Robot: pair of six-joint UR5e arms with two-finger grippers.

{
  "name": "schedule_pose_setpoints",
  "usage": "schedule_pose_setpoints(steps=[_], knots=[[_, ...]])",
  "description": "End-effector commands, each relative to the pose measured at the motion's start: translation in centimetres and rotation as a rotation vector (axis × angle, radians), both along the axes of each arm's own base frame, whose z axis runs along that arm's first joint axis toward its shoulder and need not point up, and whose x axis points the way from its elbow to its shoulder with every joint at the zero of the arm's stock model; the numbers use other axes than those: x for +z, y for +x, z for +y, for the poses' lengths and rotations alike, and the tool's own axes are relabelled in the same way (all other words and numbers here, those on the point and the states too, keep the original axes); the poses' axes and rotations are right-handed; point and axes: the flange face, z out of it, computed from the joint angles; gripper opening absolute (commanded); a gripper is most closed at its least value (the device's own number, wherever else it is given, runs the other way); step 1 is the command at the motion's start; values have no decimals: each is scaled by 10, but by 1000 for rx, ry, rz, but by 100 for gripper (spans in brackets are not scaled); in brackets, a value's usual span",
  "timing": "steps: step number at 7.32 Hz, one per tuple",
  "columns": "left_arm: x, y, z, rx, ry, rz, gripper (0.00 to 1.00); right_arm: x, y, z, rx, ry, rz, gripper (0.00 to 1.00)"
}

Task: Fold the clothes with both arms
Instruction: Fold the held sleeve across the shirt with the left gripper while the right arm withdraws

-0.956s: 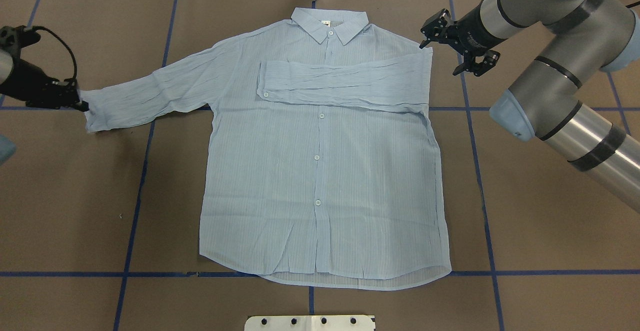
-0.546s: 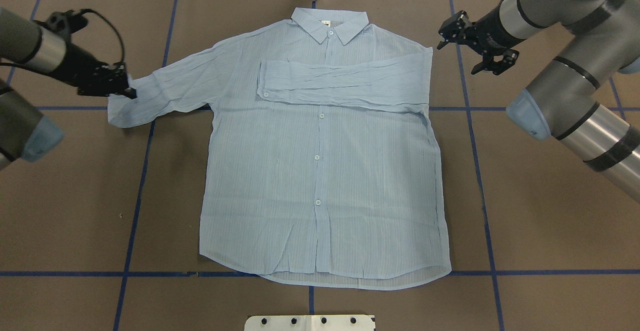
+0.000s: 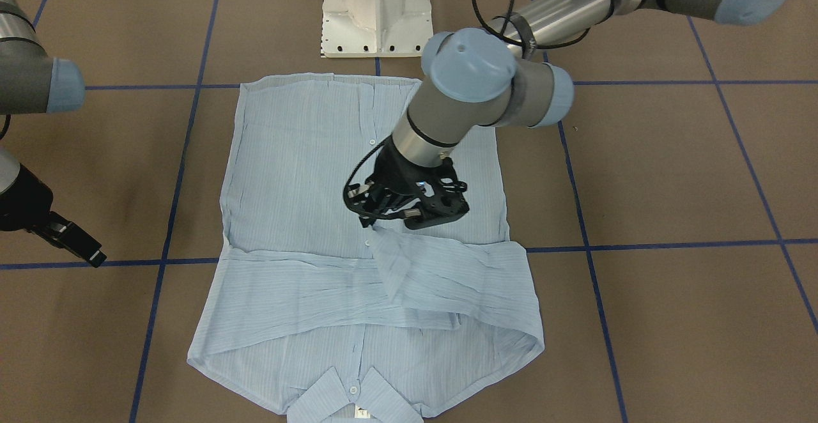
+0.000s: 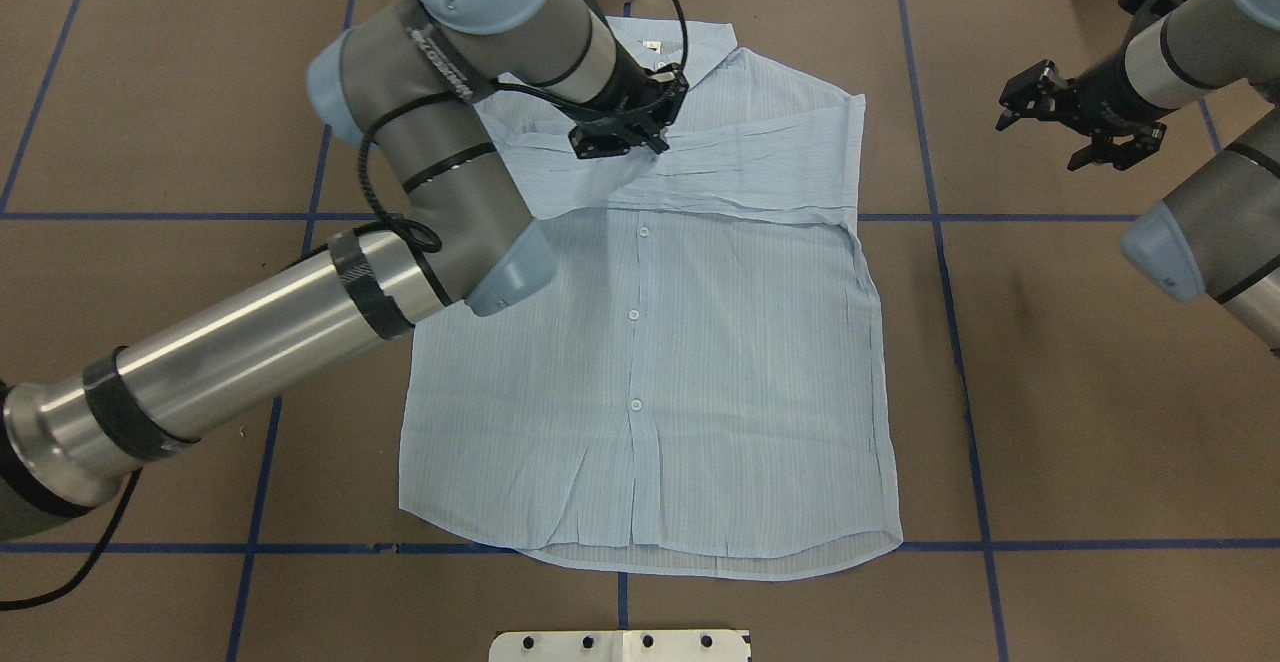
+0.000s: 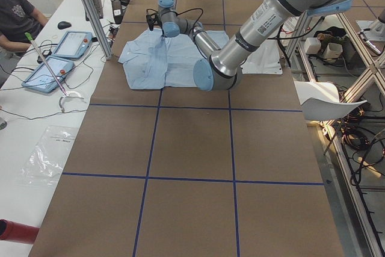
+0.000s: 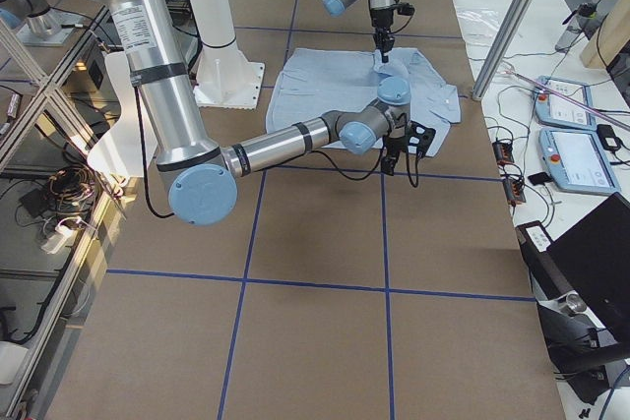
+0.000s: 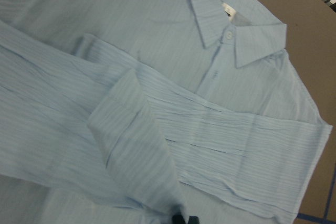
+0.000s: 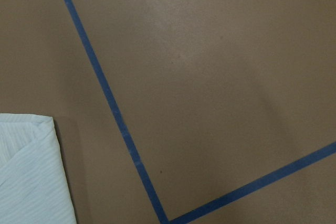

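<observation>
Sleeve fold was the step in hand: your left hand [image 3: 382, 220] pinched the second sleeve's cuff [image 3: 391, 260] over the chest of the shirt [image 4: 640, 362], which lay flat on the counter [image 4: 1050, 392]. Right hand [image 4: 1060, 132] hung spread, well clear. Next you'd have needed to lay the cuff down smooth, I reckon.

The shirt [image 4: 650, 362] lies flat on the bench [image 4: 1050, 392] in front of me, its hem nearest my pedestal [image 3: 376, 7] and its collar [image 4: 690, 52] at the far end. Of its 2 sleeves, the right sleeve [image 4: 770, 167] lies across the chest just below the collar, and the left sleeve [image 3: 447, 266] crosses on top of it, its cuff end pinched between my left fingers [image 7: 179, 219] above the middle of the chest. My right fingers [image 4: 1022, 92] hang spread over the bench off the shirt's right shoulder, well apart from the cloth.
</observation>
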Motion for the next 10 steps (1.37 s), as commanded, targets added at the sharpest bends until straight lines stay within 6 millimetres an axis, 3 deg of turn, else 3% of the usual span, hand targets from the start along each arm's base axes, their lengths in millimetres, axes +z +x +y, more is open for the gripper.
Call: schedule_pose_setpoints(steps=[1, 2, 3, 4, 5, 6, 7, 9, 10], knots=[[-26, 48, 39, 9, -3, 11, 15, 6, 2, 1, 3, -2, 9, 100], [-29, 61, 51, 1, 18, 7, 59, 9, 3, 1, 8, -4, 17, 100], [-36, 67, 59, -2, 31, 14, 72, 8, 4, 3, 10, -2, 16, 100], [-57, 63, 61, -18, 39, 39, 82, 7, 3, 4, 15, -7, 12, 100], [-73, 51, 70, -33, 41, 73, 82, -1, -2, 8, 6, -2, -6, 100], [-74, 39, 80, -29, 49, 90, 83, -15, -22, 36, -30, 10, -29, 100], [-53, 12, 96, -27, 59, 84, 82, -22, -42, 78, -44, -18, -50, 100], [27, -68, 142, 48, 228, -30, 79, -33, -106, 181, -60, -10, -5, 100], [60, -93, 153, 75, 310, -77, 79, -57, -134, 228, -52, -84, -60, 100]])
